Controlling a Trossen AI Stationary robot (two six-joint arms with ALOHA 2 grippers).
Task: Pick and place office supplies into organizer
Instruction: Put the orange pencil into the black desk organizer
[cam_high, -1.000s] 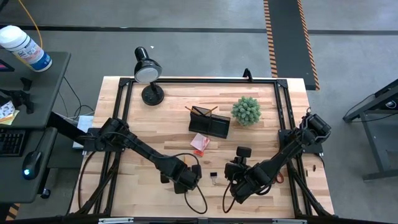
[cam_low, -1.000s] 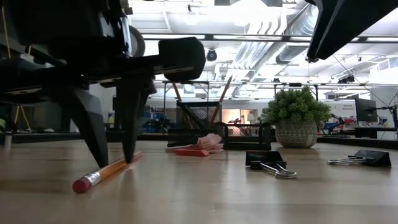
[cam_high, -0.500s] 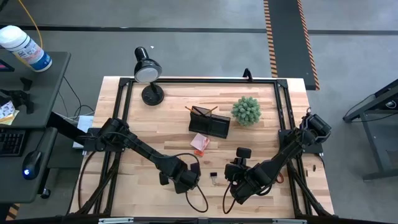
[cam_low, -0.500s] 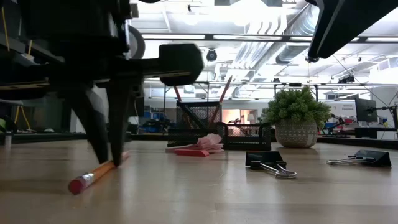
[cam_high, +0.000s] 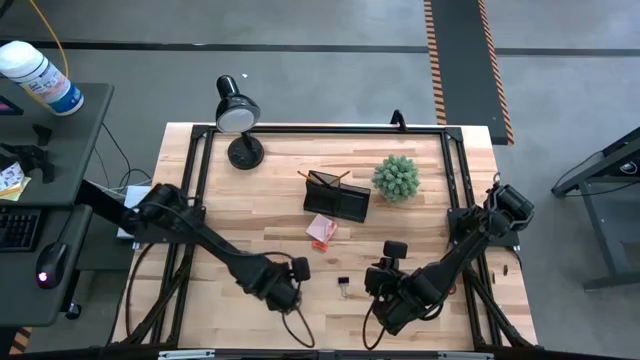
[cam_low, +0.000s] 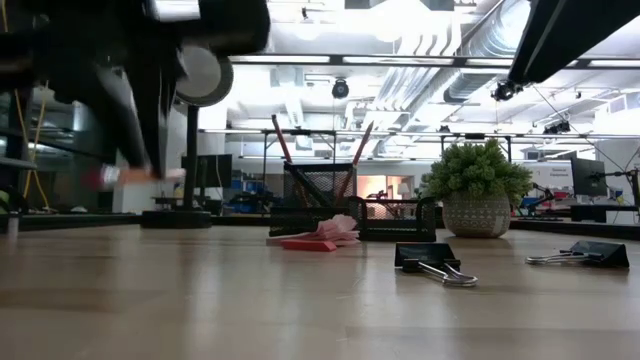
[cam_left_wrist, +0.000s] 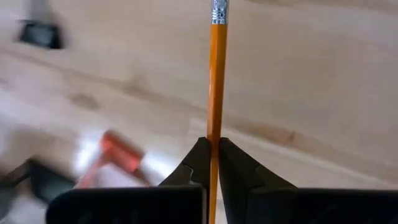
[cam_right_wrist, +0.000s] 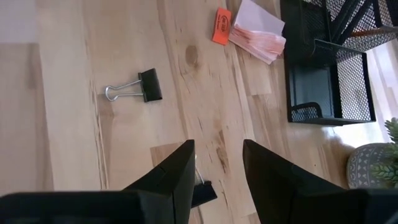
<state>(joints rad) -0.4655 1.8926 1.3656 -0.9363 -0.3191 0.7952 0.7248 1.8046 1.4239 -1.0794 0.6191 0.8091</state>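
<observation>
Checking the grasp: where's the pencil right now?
The pencil is pinched in the shut left gripper, lifted off the table at its front-left, left of the binder clip.

Robotics lab, exposed ceiling ducts (cam_low: 440, 60), floor tape (cam_high: 436, 50)

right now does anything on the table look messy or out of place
Mostly the pink sticky notes: the sheets are fanned out and ruffled on the wood in front of the organizer, not a neat pad. Two binder clips lie loose on the table. The pencil is off the table, pinched in the left gripper. Nothing looks spilled or broken.
</observation>
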